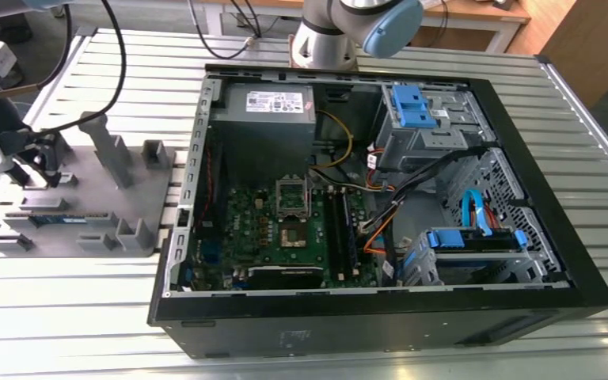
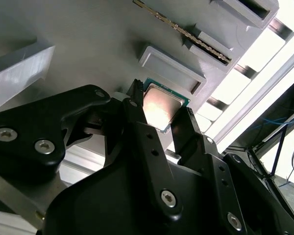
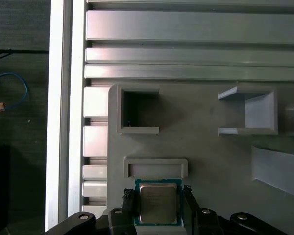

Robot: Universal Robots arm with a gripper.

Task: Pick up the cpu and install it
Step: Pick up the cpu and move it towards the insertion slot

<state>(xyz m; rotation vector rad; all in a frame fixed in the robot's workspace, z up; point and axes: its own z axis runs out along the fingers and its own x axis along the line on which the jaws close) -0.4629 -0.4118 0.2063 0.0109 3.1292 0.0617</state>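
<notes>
Pick-up looks to be the step in hand, with the gripper (image 3: pixel 158 195) clamped narrow on the cpu (image 3: pixel 158 205) near the edge of the grey fixture plate (image 3: pixel 210 161), so lifting it would call for a level, steady hold.

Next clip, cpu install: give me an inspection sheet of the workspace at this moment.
Surface: slatted aluminium table carrying a grey fixture plate and an open computer case.
Job's things: cpu at the fixture plate, beside a raised frame; resting or lifted, cannot tell.
Clutter: memory stick in a fixture slot.
Grippers: gripper with fingers against two opposite edges of the cpu.
Cables: black cable over the table; wire bundles inside the case.
Surroundings: wooden desk beyond the table.
</notes>
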